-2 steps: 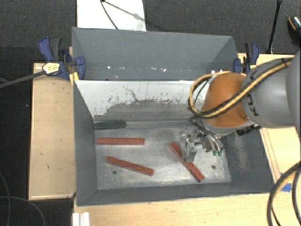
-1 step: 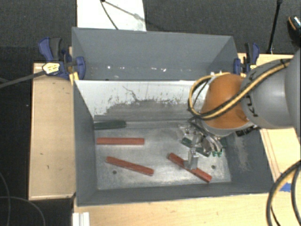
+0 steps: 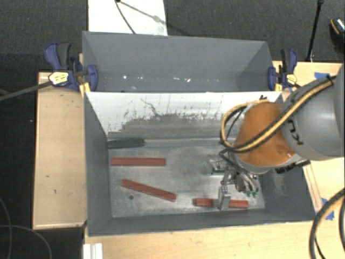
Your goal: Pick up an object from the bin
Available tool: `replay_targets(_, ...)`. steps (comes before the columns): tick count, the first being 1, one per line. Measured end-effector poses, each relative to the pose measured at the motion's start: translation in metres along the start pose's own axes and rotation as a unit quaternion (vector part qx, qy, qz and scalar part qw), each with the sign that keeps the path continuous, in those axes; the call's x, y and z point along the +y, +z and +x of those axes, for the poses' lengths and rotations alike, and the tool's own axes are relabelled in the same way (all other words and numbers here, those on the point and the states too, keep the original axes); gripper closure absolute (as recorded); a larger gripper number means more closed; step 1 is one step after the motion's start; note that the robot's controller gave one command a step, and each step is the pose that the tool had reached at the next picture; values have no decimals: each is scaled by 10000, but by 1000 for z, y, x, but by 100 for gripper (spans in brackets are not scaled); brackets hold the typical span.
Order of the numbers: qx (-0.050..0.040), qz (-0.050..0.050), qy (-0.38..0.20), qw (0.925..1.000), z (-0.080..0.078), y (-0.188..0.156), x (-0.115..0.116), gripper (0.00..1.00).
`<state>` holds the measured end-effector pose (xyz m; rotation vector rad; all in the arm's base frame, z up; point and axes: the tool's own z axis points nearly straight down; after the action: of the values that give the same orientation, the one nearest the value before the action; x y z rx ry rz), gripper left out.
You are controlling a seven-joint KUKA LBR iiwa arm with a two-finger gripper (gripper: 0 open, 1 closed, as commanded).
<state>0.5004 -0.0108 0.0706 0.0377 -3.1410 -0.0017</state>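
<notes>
Arm bent down from right, tool [image 3: 223, 200] over short red bar [image 3: 204, 202] at front of bin [image 3: 98, 161], I cannot tell its grip; three bars [image 3: 137, 162] lie left

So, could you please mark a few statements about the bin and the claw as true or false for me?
1. The claw is down at the short red-brown flat bar in the bin's lower right. True.
2. The dark green flat bar lies on the bin's right side. False: it lies at the upper left.
3. Four bars lie in the grey metal bin. True.
4. The tilted red-brown bar rests on the long level red-brown bar. False: they lie apart.
</notes>
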Motion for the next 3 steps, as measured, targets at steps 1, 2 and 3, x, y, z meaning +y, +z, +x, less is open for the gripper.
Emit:
replay_targets(1, 4, -1, 70, 10000, 12, -17, 14, 0)
replay_targets(2, -8, -8, 677, 9977, 17, -3, 84, 0)
replay_targets(3, -35, -9, 674, 9977, -25, 0, 149, 0)
